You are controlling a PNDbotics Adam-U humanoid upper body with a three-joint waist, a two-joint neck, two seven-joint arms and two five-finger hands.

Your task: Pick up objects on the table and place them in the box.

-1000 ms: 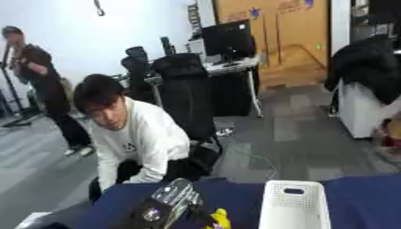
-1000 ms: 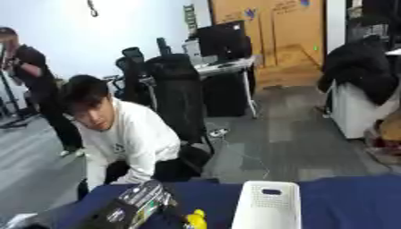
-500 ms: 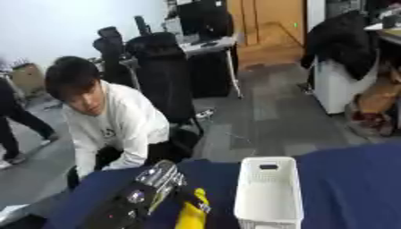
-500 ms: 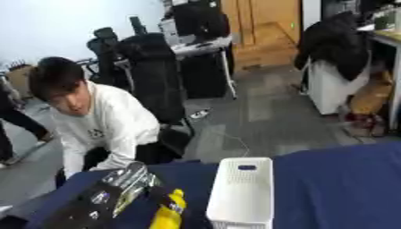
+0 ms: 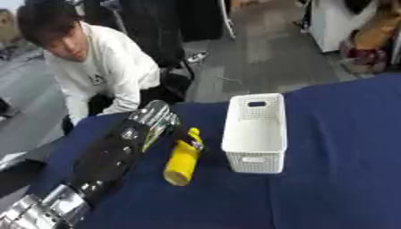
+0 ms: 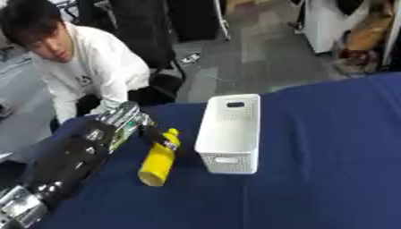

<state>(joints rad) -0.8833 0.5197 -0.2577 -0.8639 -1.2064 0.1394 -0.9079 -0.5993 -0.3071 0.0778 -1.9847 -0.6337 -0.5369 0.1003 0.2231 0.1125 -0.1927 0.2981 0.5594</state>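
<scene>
Left hand (image 5: 149, 123) reaching in from lower left, fingers (image 5: 178, 134) curling at the cap end of the yellow bottle (image 5: 182, 157) lying on the blue counter (image 5: 344, 179) mid-frame, just left of the white box (image 5: 254, 134); grip unclear.

One yellow bottle (image 5: 182, 157) lies just beside the robot's left hand (image 5: 149, 123), and one white box (image 5: 254, 132) stands beyond the bottle.
</scene>
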